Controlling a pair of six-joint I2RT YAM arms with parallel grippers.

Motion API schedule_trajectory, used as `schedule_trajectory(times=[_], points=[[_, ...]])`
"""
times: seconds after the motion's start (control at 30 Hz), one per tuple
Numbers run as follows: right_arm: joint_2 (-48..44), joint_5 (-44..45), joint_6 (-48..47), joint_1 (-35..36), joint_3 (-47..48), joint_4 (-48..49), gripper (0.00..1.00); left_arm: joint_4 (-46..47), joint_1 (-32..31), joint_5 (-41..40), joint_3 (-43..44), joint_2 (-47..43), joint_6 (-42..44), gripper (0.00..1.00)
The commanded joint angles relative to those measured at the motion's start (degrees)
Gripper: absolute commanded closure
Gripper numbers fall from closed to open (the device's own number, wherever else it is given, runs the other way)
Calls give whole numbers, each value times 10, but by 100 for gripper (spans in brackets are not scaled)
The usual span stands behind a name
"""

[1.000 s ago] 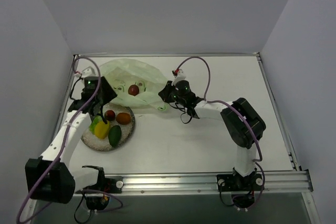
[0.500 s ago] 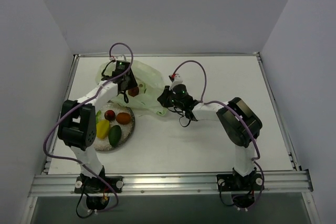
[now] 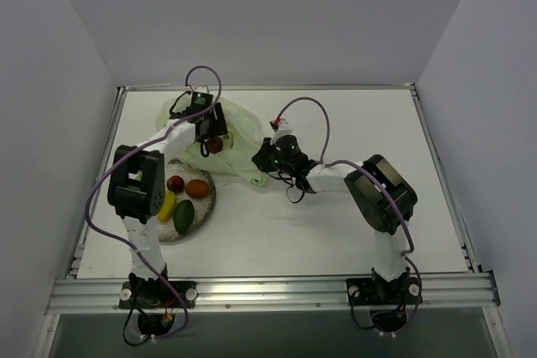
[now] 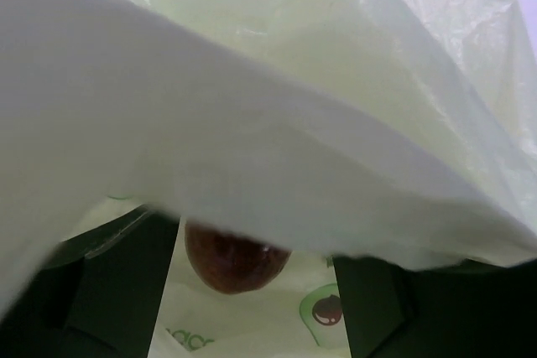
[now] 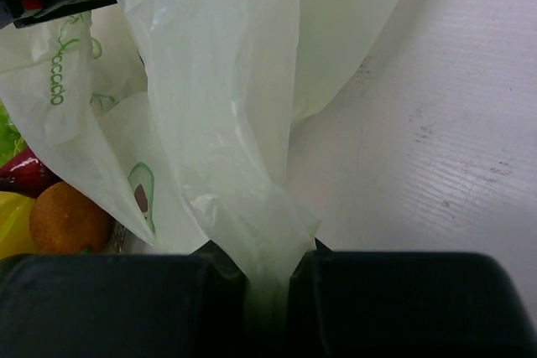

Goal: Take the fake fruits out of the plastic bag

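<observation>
The large pale green bag of thin wrinkly plastic film (image 3: 239, 123), far left, is limp, its right fold pinched tight in the right gripper (image 5: 268, 278). Inside, the small glossy maroon plastic fruit (image 4: 237, 259) looks light and slick, best gripped mid-body; the left gripper (image 3: 210, 134) straddles it, jaws apart, holding nothing.

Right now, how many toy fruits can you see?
5: maroon one inside the bag; dark red, orange, yellow and dark green on the plate. The left arm may hide another.
</observation>
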Motion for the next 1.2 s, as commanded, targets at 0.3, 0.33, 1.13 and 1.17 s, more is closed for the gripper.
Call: schedule_trajectory(times=[0.3, 0.33, 1.13, 1.17], points=[[6, -10, -7, -13, 10, 21, 100, 11, 12, 7, 1, 38, 4, 39], [6, -10, -7, -13, 10, 23, 100, 17, 12, 6, -3, 29, 3, 46], [-10, -10, -2, -17, 17, 30, 100, 70, 118, 114, -265, -425, -94, 86], [-14, -10, -2, -17, 17, 30, 100, 30, 124, 99, -278, -450, -92, 86]])
